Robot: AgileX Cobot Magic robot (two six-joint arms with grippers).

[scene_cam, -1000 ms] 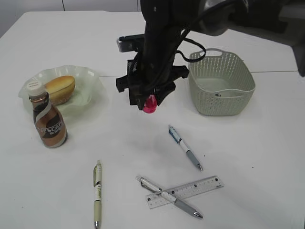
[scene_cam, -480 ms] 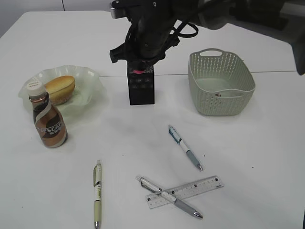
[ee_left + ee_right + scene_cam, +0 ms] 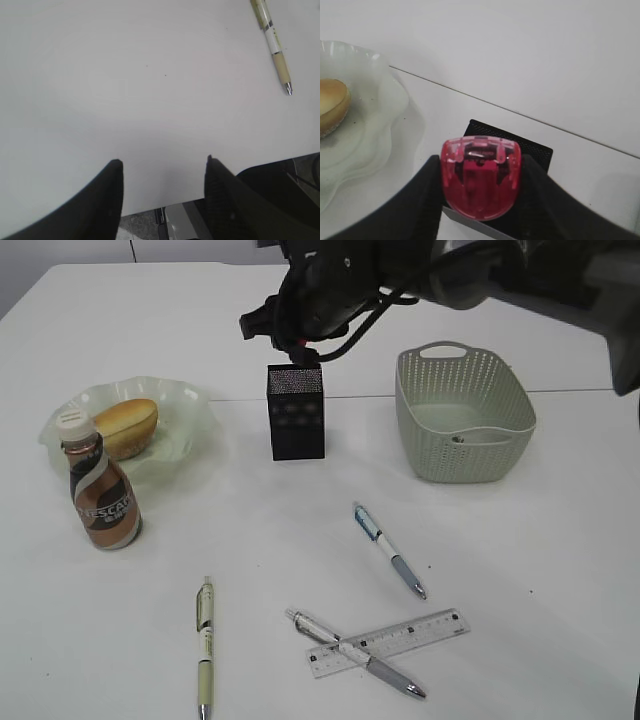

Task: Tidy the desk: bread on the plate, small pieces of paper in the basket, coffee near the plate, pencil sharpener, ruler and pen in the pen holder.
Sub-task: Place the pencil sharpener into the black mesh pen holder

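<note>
My right gripper (image 3: 481, 167) is shut on the red translucent pencil sharpener (image 3: 480, 185), held just above the open top of the black mesh pen holder (image 3: 532, 145). From outside, that gripper (image 3: 296, 352) hangs over the pen holder (image 3: 296, 415). The bread (image 3: 127, 426) lies on the green plate (image 3: 190, 410), with the coffee (image 3: 100, 495) in front of it. The ruler (image 3: 405, 635) and one pen (image 3: 355, 652) lie crossed on the desk (image 3: 250, 530). Two more pens (image 3: 390, 550) (image 3: 204, 640) lie apart. My left gripper (image 3: 162, 162) is open over the desk edge. The small pieces of paper are hidden.
The grey-green basket (image 3: 465, 415) stands to the right of the pen holder. In the left wrist view a yellow-white pen (image 3: 272, 42) lies at the upper right, and the desk edge (image 3: 150, 207) runs just under the fingers.
My right arm has risen and moved back with the sharpener, from in front of the pen holder to over its top. The pen holder now shows fully. Nothing else moved.
</note>
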